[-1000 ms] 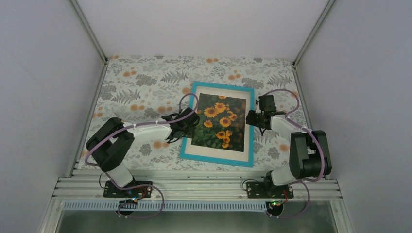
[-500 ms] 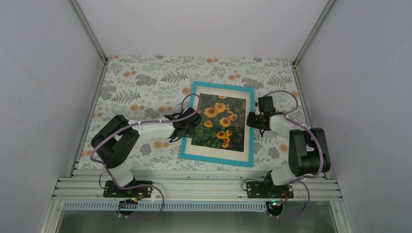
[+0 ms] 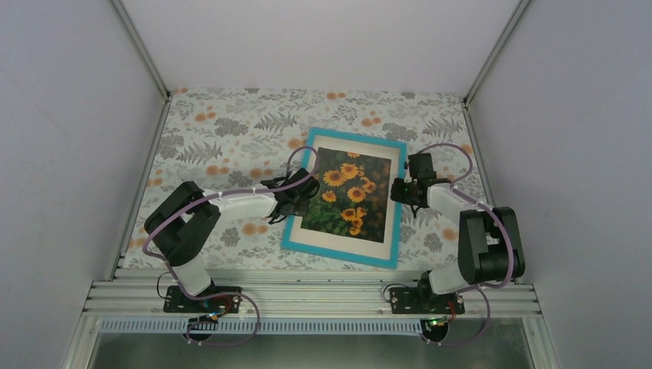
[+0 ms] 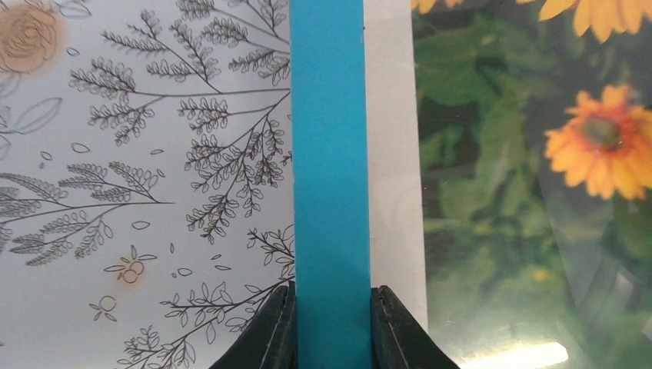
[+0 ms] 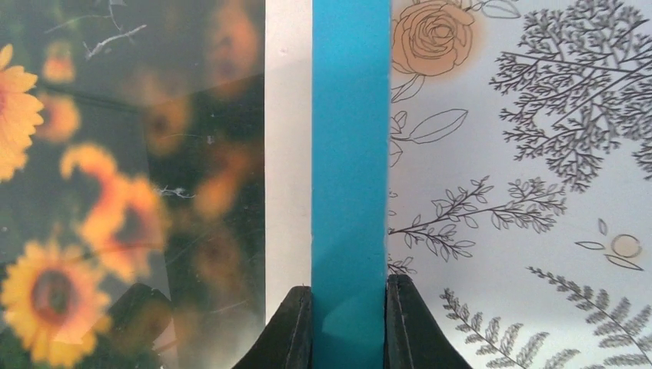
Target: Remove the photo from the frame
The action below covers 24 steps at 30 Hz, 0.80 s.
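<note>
Top view: 1 frame [image 3: 338,256], a thin flat rectangle w/ a turquoise border, lay on the tablecloth [image 3: 223,131], a pale cloth printed w/ grey ferns & orange blooms. Inside the border sat 1 cream mat [image 3: 342,244]. In its window was 1 photo [image 3: 346,192], orange-yellow sunflowers on dark green leaves, so the photo was in the frame, not out of it. There were 2 arms, white links w/ black joints & purple cables. The left arm [image 3: 238,204] reached in from 7 o'clk, forearm low & nearly level. The left gripper [image 3: 298,196] sat on the frame's 9 o'clk edge. The right arm [image 3: 450,201] was folded at the elbow & came in from 5 o'clk. The right gripper [image 3: 401,191] sat on the frame's 3 o'clk edge.

Left wrist view: 2 black fingers [image 4: 273,334] showed at 6 o'clk, one ea. side of the smooth blue strip & touching it, so this gripper was clamped on the frame. The mat ran along the strip's 3 o'clk side. Beyond it lay the photo under a shiny face w/ glare.

Right wrist view: mirrored set-up. 2 black fingers [image 5: 296,330] pressed on both sides of the blue strip, gripping the frame. Mat & photo lay at the strip's 9 o'clk side, the photo blurred by reflections. The tablecloth lay at 3 o'clk.
</note>
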Motion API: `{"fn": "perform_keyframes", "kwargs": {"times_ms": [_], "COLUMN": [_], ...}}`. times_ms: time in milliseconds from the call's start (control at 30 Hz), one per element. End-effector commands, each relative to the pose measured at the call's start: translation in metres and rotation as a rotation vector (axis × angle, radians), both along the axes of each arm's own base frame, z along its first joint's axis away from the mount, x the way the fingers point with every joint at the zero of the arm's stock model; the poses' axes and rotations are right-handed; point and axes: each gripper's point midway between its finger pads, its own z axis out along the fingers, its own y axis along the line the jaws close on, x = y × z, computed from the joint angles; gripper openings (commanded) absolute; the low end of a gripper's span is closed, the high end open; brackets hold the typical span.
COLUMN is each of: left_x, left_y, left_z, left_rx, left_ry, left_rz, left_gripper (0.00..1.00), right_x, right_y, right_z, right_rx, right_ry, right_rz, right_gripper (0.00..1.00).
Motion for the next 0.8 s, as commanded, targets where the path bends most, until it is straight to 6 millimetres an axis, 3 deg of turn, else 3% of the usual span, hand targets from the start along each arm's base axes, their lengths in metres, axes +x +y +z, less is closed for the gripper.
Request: {"fn": "perform_keyframes", "kwargs": {"times_ms": [0,333,500,767], "left_x": [0.011,0.014,0.02,0.034], "left_y": [-0.006,-0.002,0.03,0.098], "left_z": [0.037,0.061,0.068,0.082], "left_rx": [-0.035,-0.039,0.027,0.078], "left_ry": [-0.081,-0.121,-0.143,-0.169], "left_rz": [-0.001,0.003,0.064,0.181], "left_gripper": [0.11,0.1,0.1,0.07], "right_x": [0.005,0.009,0.016,0.032], "right_y": [0.002,0.022,0.052,0.124], "right_z": [0.021,0.044,0.061,0.073], "right_rx": [-0.008,0.024,0.093,0.237], "right_ry": [-0.063,-0.101,-0.124,-0.119], "right_rz": [0.009,0.068,0.124,0.226], "right_gripper": [0.04,0.04,0.04,0.04]}}
